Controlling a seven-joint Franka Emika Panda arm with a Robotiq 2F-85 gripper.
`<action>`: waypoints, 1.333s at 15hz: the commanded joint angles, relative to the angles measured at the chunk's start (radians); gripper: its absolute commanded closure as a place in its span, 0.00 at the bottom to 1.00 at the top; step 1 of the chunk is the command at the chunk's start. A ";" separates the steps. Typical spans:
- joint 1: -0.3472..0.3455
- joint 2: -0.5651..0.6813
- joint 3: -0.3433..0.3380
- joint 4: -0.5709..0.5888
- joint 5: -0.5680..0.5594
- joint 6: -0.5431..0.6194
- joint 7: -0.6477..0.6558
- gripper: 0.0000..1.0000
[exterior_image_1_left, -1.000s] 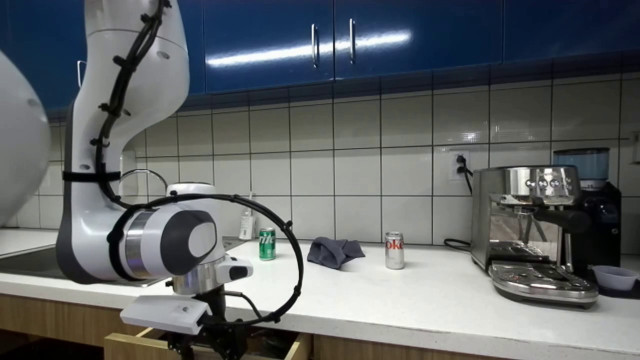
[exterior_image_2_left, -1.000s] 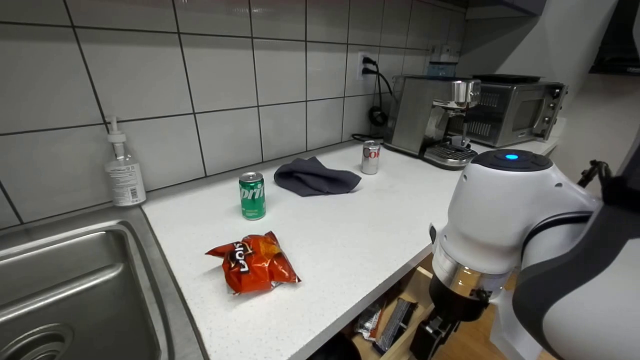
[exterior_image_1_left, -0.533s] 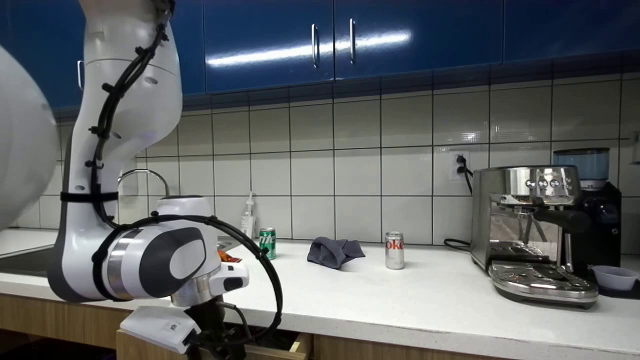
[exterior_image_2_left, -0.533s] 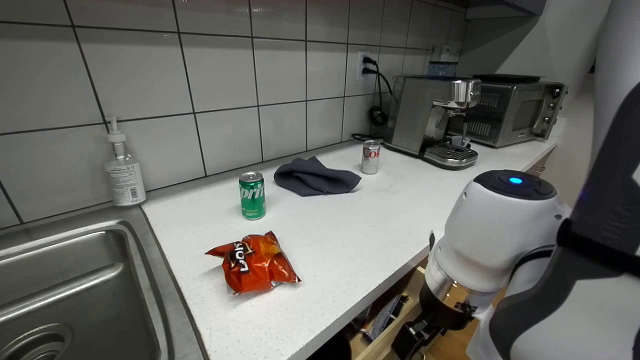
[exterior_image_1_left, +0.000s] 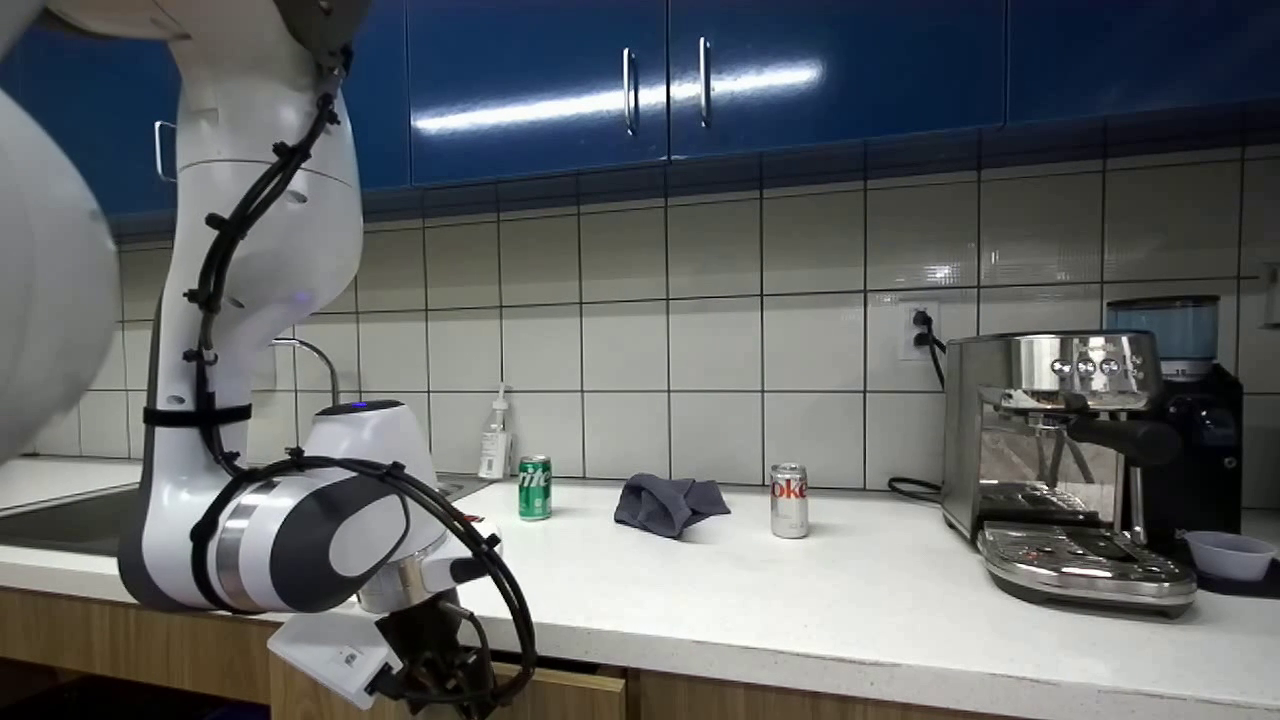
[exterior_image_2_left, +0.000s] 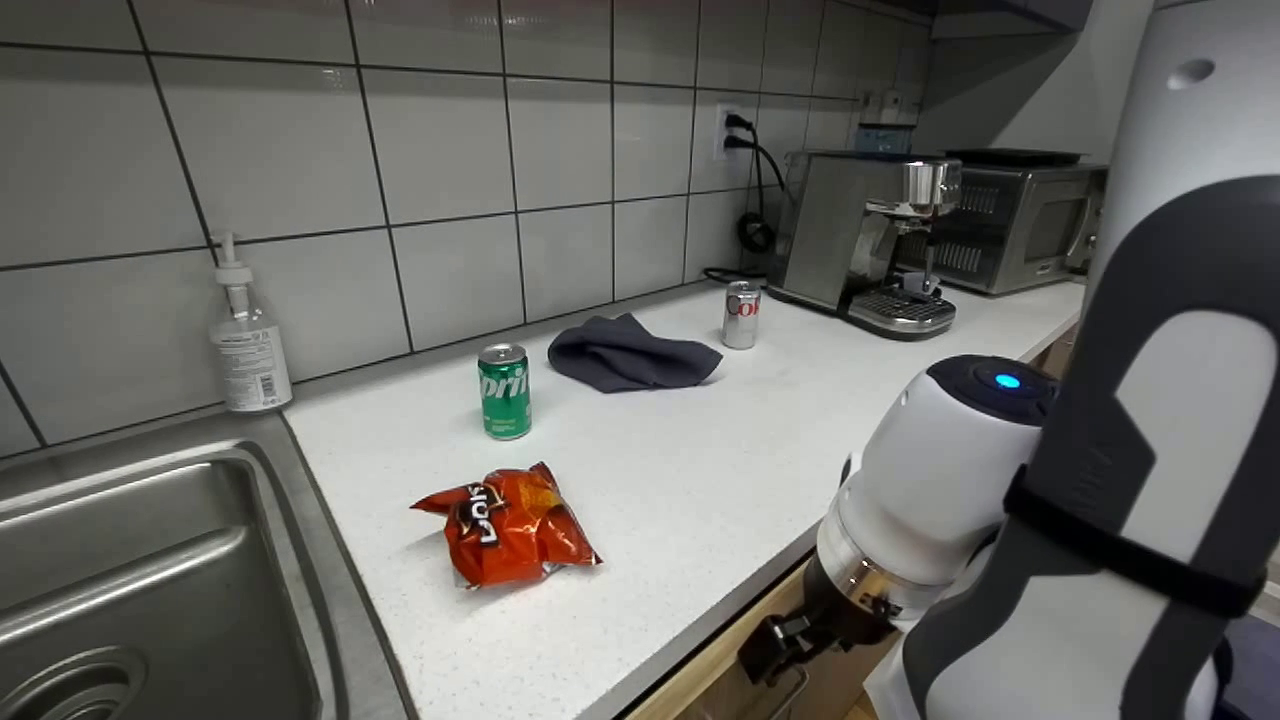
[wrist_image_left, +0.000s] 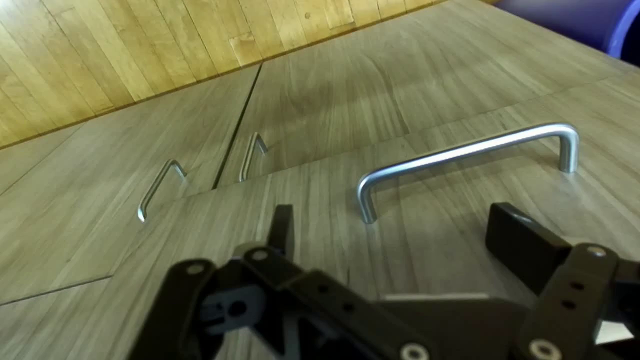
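My gripper (wrist_image_left: 393, 225) stands open in the wrist view, with nothing between its black fingers (wrist_image_left: 525, 245). Just beyond its fingertips is a wooden drawer front (wrist_image_left: 320, 220) with a silver bar handle (wrist_image_left: 470, 152). Whether any part of the gripper touches the drawer cannot be told. In an exterior view the gripper (exterior_image_2_left: 768, 650) is tilted against or close to the drawer front, below the counter edge. A narrow dark gap shows between the drawer (exterior_image_1_left: 575, 690) and the counter, and the drawer's inside is hidden.
On the white counter (exterior_image_2_left: 640, 480) stand a green Sprite can (exterior_image_2_left: 505, 392), an orange chip bag (exterior_image_2_left: 520, 525), a dark cloth (exterior_image_2_left: 632, 355), a Coke can (exterior_image_2_left: 741, 315) and an espresso machine (exterior_image_2_left: 860, 240). A sink (exterior_image_2_left: 270, 560) lies beside them. Cabinet door handles (wrist_image_left: 160, 187) stick out below the drawer.
The drawer has slid inward under the counter; the packets seen inside it are no longer visible. The arm has moved toward the counter and the gripper has tilted further. Counter items have not moved.
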 joint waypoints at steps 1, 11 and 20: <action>0.034 0.056 -0.013 0.081 0.064 0.083 0.010 0.00; 0.194 0.067 -0.122 0.135 0.172 0.050 -0.023 0.00; -0.045 -0.191 0.067 -0.036 -0.015 -0.179 -0.046 0.00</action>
